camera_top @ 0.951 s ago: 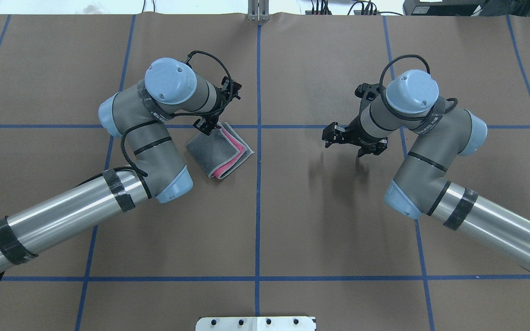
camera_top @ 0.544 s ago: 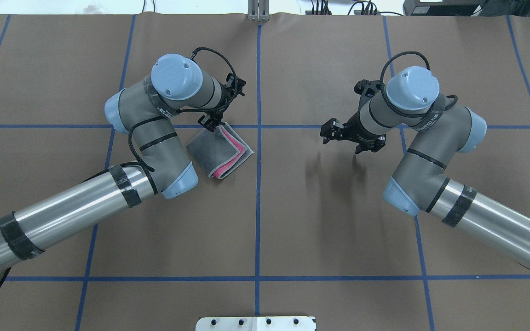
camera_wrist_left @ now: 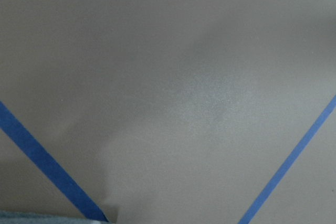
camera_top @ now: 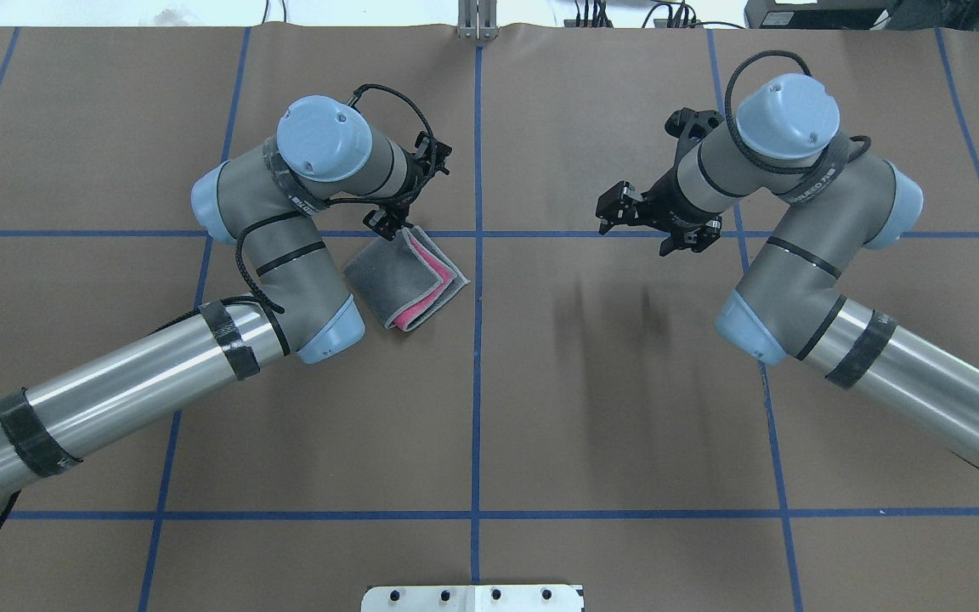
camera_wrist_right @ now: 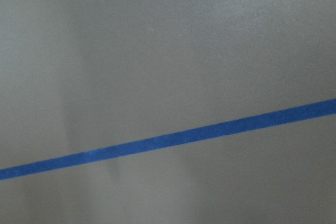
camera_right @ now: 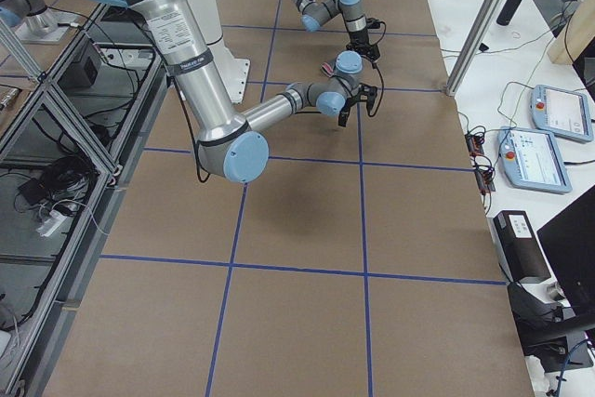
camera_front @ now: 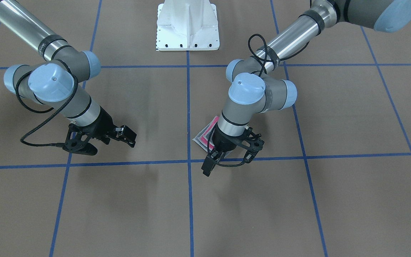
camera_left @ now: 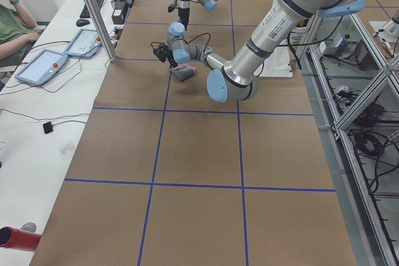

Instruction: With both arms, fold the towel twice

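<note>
The left gripper (camera_top: 386, 223) points down at the far corner of the towel (camera_top: 387, 276), on the robot's left of the tape cross (camera_top: 478, 234). Its fingers are spread. The towel lies folded on the table (camera_top: 540, 408) just beside the cross, dark grey face up, with pink layers showing along its edges. The right gripper (camera_top: 614, 210) hangs with fingers spread and empty on the cross's other side, well apart from the towel.

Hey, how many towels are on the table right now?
1. The towel lies folded on the table, right beside the left gripper; no other shows, none likely hidden.
</note>
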